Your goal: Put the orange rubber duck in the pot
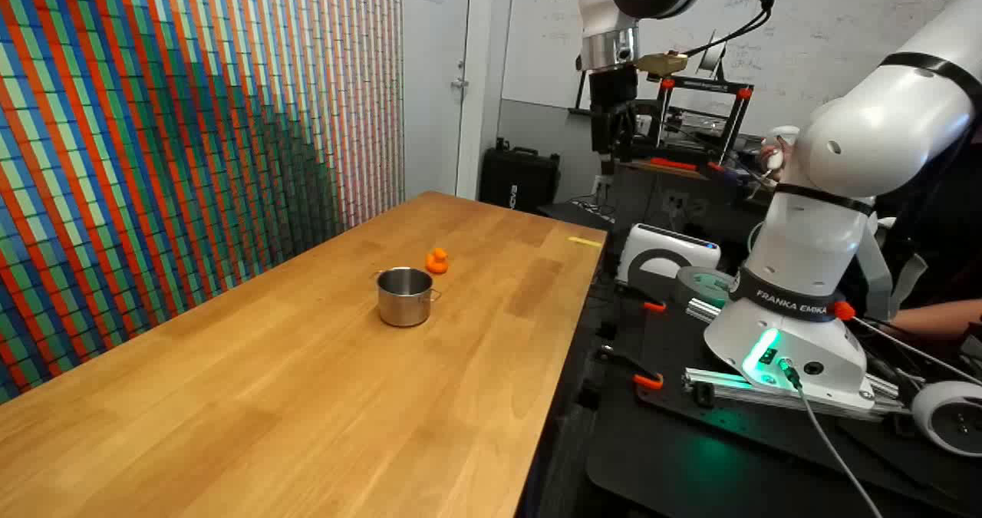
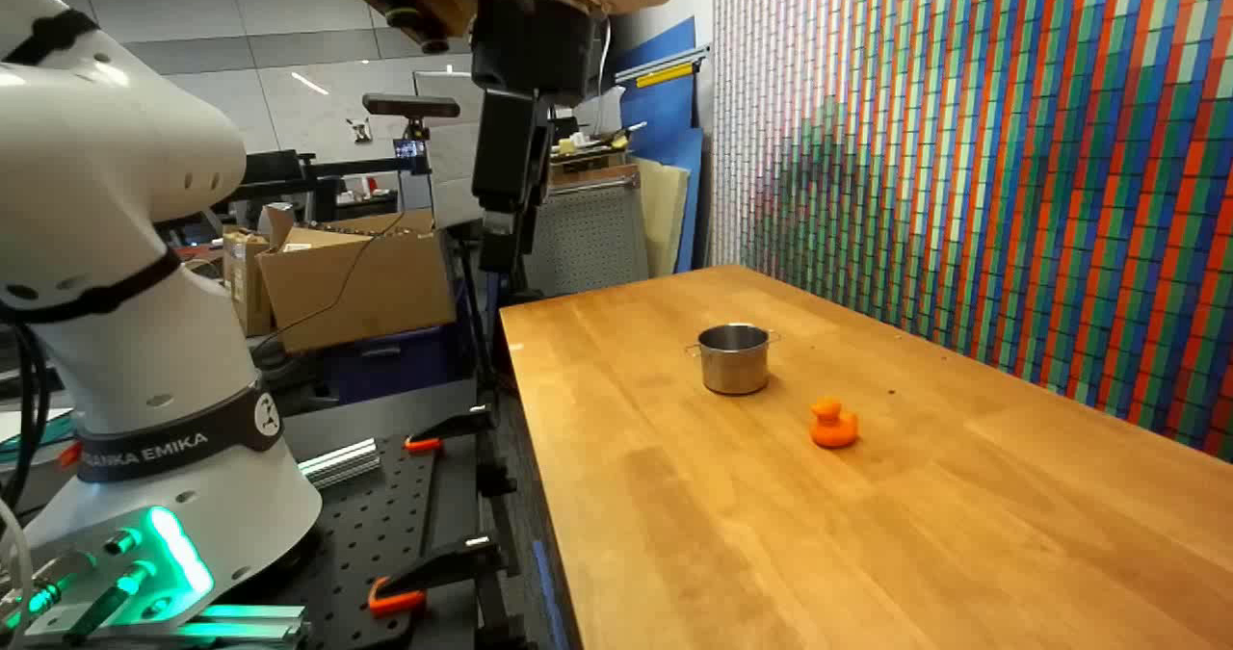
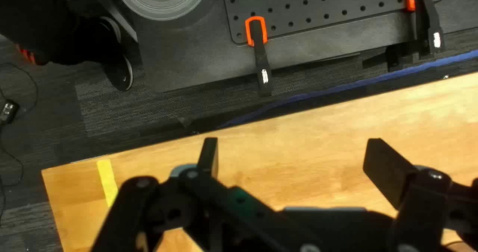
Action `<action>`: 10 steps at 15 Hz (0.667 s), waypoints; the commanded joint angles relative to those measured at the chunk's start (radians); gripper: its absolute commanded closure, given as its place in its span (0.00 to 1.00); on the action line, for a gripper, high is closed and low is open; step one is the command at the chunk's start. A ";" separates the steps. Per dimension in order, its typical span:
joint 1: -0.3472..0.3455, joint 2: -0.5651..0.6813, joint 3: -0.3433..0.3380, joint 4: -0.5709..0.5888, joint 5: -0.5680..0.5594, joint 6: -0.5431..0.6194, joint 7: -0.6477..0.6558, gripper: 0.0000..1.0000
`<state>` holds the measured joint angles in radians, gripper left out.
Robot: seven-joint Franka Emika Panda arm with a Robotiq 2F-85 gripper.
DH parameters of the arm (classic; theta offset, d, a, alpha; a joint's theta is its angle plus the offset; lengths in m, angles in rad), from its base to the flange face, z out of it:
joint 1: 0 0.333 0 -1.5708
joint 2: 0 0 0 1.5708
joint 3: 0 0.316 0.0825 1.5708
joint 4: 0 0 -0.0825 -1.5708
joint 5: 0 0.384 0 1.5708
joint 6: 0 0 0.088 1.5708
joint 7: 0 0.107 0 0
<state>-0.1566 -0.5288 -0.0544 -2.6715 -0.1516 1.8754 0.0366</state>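
The orange rubber duck stands upright on the wooden table in both exterior views point(image 1: 437, 262) point(image 2: 833, 425). The pot, small and shiny grey metal with thin wire handles, stands upright close to the duck but apart from it, in both exterior views point(image 1: 405, 297) point(image 2: 735, 359). My gripper is high up near the table's robot-side edge, well away from both, in both exterior views point(image 1: 608, 153) point(image 2: 508, 250). In the wrist view my gripper point(image 3: 291, 151) is open, its two fingers wide apart with only table below. The duck is out of the wrist view, and only a bit of the pot's wire handle shows at the bottom right corner.
The wooden table point(image 1: 307, 410) runs along a colourful striped wall point(image 1: 192, 119). A yellow tape strip point(image 3: 107, 181) marks its corner. A gap separates it from the black robot base point(image 3: 194, 58) with orange-tipped clamps point(image 2: 424, 578). A toaster-like white object point(image 1: 667, 249) stands beyond the table edge.
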 commanded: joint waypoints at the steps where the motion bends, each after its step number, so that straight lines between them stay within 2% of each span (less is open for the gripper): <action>1: 0.010 0.000 -0.009 0.002 -0.004 -0.003 0.004 0.00; 7: 0.010 0.000 -0.009 0.002 -0.004 -0.003 0.004 0.00; 10: 0.038 0.072 0.009 0.046 0.007 0.135 0.016 0.00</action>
<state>-0.1510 -0.5228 -0.0537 -2.6725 -0.1516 1.9076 0.0365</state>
